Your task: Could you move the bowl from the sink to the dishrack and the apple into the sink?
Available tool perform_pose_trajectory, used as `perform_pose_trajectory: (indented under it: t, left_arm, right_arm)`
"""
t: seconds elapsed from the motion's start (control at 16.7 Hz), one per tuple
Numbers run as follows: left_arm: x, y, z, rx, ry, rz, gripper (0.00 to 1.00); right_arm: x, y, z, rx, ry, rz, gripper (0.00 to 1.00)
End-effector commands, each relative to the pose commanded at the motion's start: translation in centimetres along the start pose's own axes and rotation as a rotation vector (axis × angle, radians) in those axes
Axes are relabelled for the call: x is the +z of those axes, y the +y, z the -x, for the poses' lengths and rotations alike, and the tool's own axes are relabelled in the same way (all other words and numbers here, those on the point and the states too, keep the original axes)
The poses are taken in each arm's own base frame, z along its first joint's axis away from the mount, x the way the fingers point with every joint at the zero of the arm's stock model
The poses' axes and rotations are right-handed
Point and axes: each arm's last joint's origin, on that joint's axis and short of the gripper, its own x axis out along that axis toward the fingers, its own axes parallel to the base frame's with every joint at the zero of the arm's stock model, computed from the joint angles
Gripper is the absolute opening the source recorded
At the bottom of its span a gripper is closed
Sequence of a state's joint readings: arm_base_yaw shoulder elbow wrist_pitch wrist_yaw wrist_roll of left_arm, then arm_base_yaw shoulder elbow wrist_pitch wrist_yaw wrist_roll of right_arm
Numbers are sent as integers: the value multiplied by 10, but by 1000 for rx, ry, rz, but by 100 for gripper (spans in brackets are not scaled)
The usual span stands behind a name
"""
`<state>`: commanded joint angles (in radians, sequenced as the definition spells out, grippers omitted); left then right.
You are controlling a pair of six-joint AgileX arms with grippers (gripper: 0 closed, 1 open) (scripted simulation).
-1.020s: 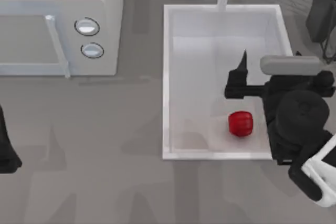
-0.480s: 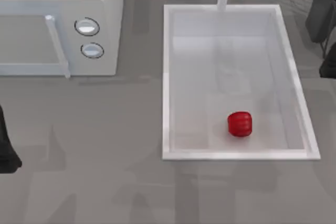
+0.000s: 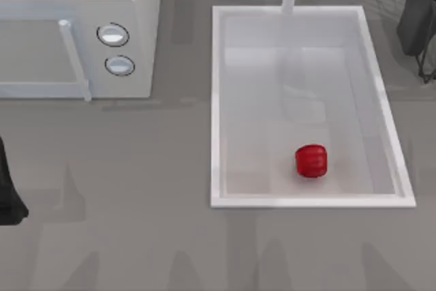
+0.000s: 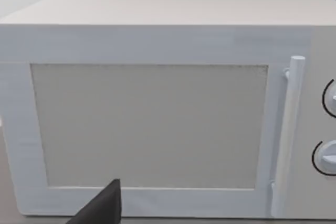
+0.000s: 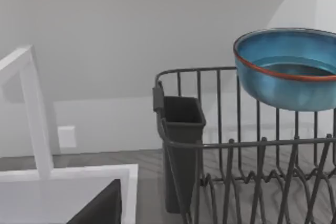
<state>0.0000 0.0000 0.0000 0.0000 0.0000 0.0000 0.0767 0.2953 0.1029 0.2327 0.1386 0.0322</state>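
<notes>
Left gripper point(image 4: 102, 207): you see one dark wedge of it low in the left wrist view, facing the door of the white microwave point(image 4: 157, 40). You cannot tell how far it is open, and nothing shows in its hold. From above, the left arm point(image 3: 9, 199) sits parked at the table's left edge, well apart from the sink point(image 3: 215, 100).

Right gripper point(image 5: 100, 208): you get a dark wedge of it in the right wrist view, over the sink's white rim corner. Its opening cannot be told, and nothing shows in its grasp.

Beyond that wedge, the right wrist view gives you the faucet post point(image 5: 34, 108) on the sink's rim, then the dishrack point(image 5: 252, 145) of thin dark wires just beside the sink. A dark cutlery cup point(image 5: 181, 150) hangs at the rack's near corner.

The bowl point(image 5: 286, 69), blue with a reddish rim line, sits upright and high in the dishrack, above its top rail.

The apple point(image 3: 311, 161) lies inside the sink, near the basin's lower edge in the top view and right of its middle, touching no wall.

The microwave occupies the table's top-left corner.
</notes>
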Motion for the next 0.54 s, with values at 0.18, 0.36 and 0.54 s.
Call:
perform_pose_trajectory:
  t: [0.18,0.36,0.54]
  left_arm:
    - [0,0,0,0,0,0,100]
    - [0,0,0,0,0,0,100]
    - [0,0,0,0,0,0,100]
  right_arm:
    - [-18,-5,14,34,20,19,100]
    - [-30,-7,19,57,39,30,100]
    - [-32,-8,19,61,42,31,100]
